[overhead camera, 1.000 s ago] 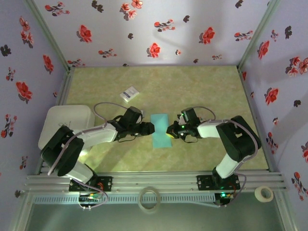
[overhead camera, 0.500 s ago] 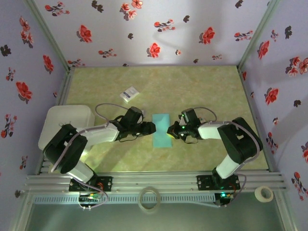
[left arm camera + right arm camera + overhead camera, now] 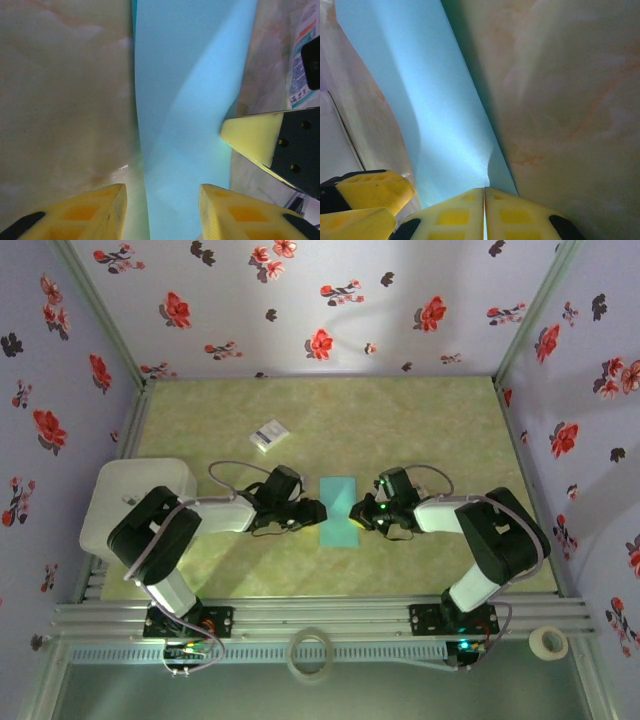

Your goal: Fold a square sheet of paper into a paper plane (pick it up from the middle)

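Left gripper point(image 3: 317, 510), just left of frame centre: yellow wedge fingers parted, paper edge between them. The square sheet of paper point(image 3: 338, 510), thin matte teal folded to a narrow strip, lies mid-frame on the marbled green table point(image 3: 430, 420). Right gripper point(image 3: 354, 512) pinched tight on its right edge, where the paper buckles slightly.

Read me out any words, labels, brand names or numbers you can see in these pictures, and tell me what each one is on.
Nothing can be read out as text.
The small white card: a few dark marks, too small to read.
The multicoloured printed card: blue and red lettering, too blurred to read.
The square sheet of paper: plain teal, no print.
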